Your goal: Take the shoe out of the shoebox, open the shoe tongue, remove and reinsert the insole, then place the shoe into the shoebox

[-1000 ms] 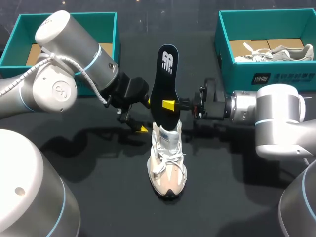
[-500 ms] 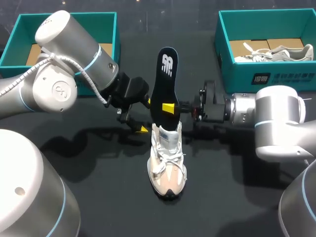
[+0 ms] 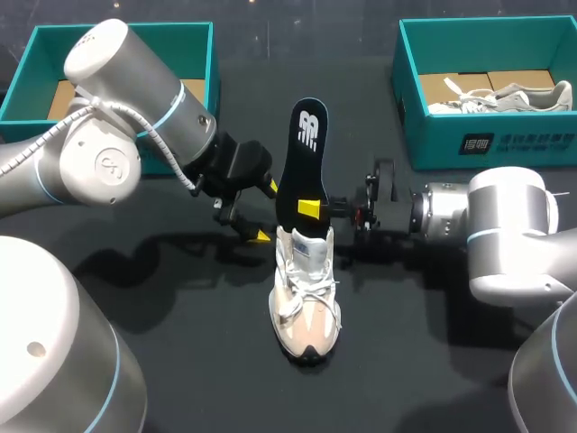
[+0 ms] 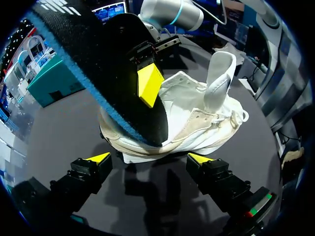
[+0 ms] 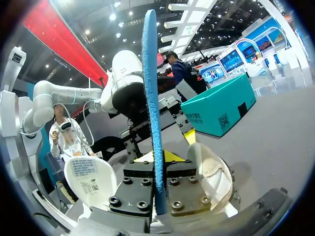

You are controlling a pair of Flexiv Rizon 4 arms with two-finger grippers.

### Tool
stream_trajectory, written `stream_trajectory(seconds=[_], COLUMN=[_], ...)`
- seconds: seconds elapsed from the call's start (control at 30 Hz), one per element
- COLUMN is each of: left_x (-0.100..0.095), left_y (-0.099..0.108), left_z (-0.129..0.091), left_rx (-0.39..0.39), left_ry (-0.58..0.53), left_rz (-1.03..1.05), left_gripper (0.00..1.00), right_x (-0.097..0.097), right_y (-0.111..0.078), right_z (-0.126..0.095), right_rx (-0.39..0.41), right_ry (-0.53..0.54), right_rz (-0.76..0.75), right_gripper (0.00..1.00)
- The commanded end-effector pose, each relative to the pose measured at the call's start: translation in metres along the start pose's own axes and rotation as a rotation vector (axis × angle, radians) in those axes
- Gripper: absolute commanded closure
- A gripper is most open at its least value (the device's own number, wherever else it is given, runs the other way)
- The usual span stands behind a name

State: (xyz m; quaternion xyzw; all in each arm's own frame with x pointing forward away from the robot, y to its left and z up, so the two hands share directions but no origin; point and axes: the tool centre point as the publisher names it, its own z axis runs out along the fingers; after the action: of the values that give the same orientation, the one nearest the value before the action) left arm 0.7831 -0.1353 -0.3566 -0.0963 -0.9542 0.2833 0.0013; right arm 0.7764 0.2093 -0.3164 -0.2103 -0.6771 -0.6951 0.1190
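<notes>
A white and beige shoe (image 3: pixel 305 298) stands on the black table, toe toward me, its tongue (image 4: pixel 218 78) pulled up. My right gripper (image 3: pixel 309 209) is shut on a black insole (image 3: pixel 302 162) and holds it upright above the heel opening, its lower end at the shoe's collar. In the right wrist view the insole's blue edge (image 5: pixel 152 93) rises from between the right gripper (image 5: pixel 158 157). My left gripper (image 3: pixel 266 212) stands open just left of the shoe's heel, holding nothing; in the left wrist view the gripper (image 4: pixel 150 158) faces the shoe (image 4: pixel 197 123) and the insole (image 4: pixel 113 73).
A teal shoebox (image 3: pixel 117 25) sits at the back left behind my left arm. A second teal shoebox (image 3: pixel 401 63) at the back right holds another pale shoe (image 3: pixel 505 95). The table in front of the shoe is bare black surface.
My right gripper has carried the insole down a little, bringing its lower end closer into the shoe's heel opening. The left arm and the shoe have stayed put.
</notes>
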Motion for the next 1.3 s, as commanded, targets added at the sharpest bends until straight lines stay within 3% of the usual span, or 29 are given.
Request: stream_trajectory(seconds=[0.03,0.73,1.07,1.3], left_x=[0.001,0.001,0.001,0.001], left_y=[0.0,0.0,0.0,0.0], left_z=[0.0,0.0,0.0,0.0], left_rx=[-0.001,-0.001,-0.001,-0.001], left_ry=[-0.002,-0.002,-0.002,-0.002], left_rz=[0.001,0.001,0.001,0.001], left_gripper=[0.0,0.0,0.0,0.0], right_x=[0.0,0.0,0.003,0.003], right_y=[-0.009,-0.032,-0.046,-0.04], right_z=[-0.001,-0.008,-0.011,-0.009], right_rx=[-0.001,0.091,0.057,0.067], right_ry=[0.008,0.009,0.019,0.023], right_rz=[0.009,0.152,0.19,0.177], right_gripper=[1.0,1.0,1.0,1.0])
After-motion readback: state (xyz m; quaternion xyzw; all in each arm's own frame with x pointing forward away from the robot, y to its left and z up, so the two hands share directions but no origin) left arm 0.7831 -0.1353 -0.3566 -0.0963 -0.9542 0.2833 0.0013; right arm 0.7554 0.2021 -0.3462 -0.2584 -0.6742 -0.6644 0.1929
